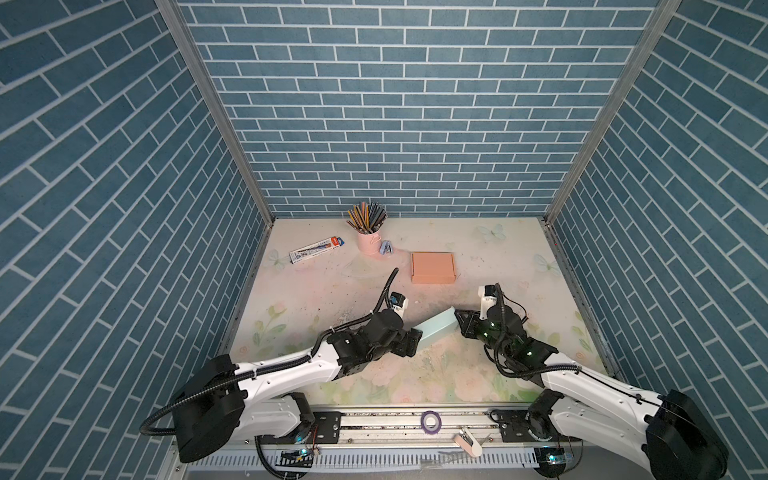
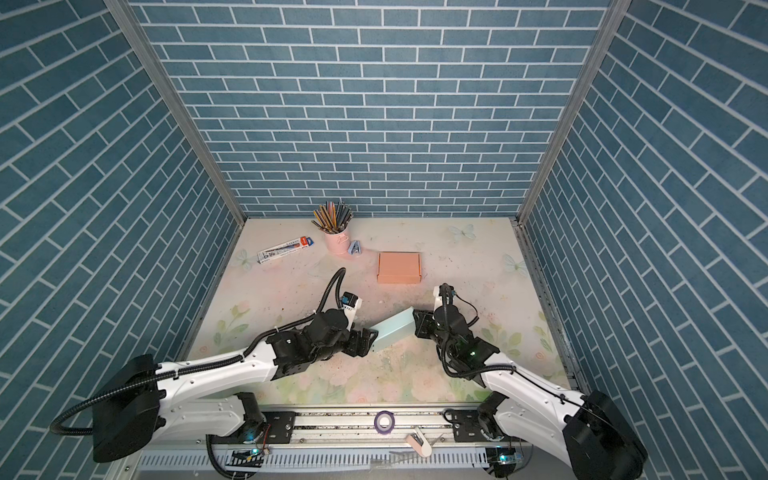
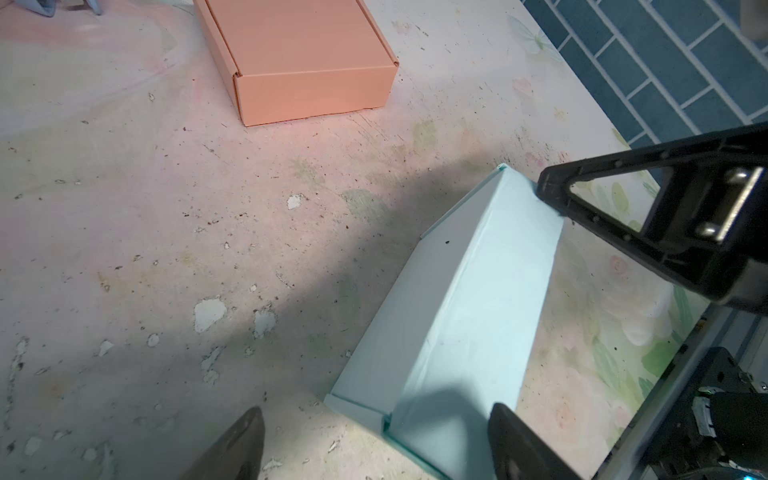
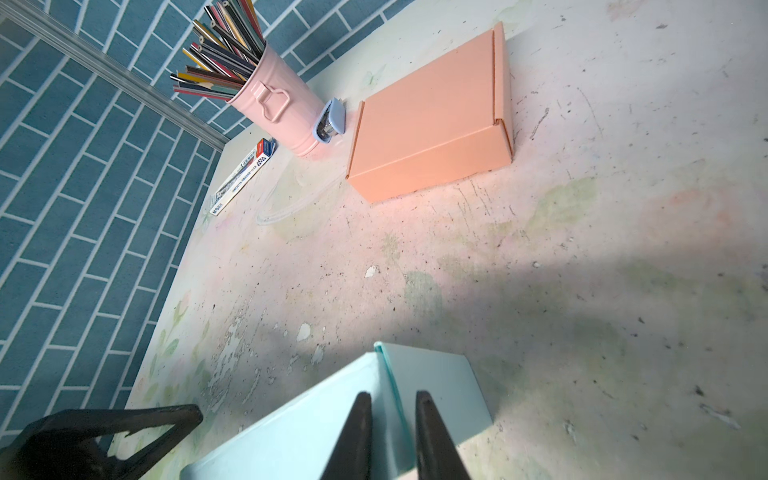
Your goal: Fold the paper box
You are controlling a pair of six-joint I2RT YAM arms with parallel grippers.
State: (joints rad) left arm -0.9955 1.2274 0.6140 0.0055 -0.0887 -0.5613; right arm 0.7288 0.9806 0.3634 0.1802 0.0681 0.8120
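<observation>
Five things sit on the flower-printed bench (image 1: pixel 299 299). Farthest left in both top views, at about 10 o'clock on the bench, lies a long pencil carton (image 1: pixel 318 249). Toward 11 o'clock stands a pink tin cup (image 1: pixel 369 243) full of coloured pencils, with a small blue stapler (image 1: pixel 385 248) just beside it at its 4 o'clock.

The left claw (image 1: pixel 415 341) is low over the bench with its fingers spread wide. In the left wrist view one finger (image 3: pixel 245 444) stands on the bare-bench side, clear of the box, so nothing is gripped.

The mint paper box (image 1: pixel 436 328) lies between the two claws, off the bench's centre toward 6 o'clock. It runs from 8 o'clock to 2 o'clock, and two long panels meet in a ridge along its top. At its 12 o'clock, well apart, rests a closed peach cardboard box (image 1: pixel 433 268).

The right claw (image 1: pixel 459 318) is at the mint box's 2 o'clock end, its fingers nearly together and pinched on a wall edge.
</observation>
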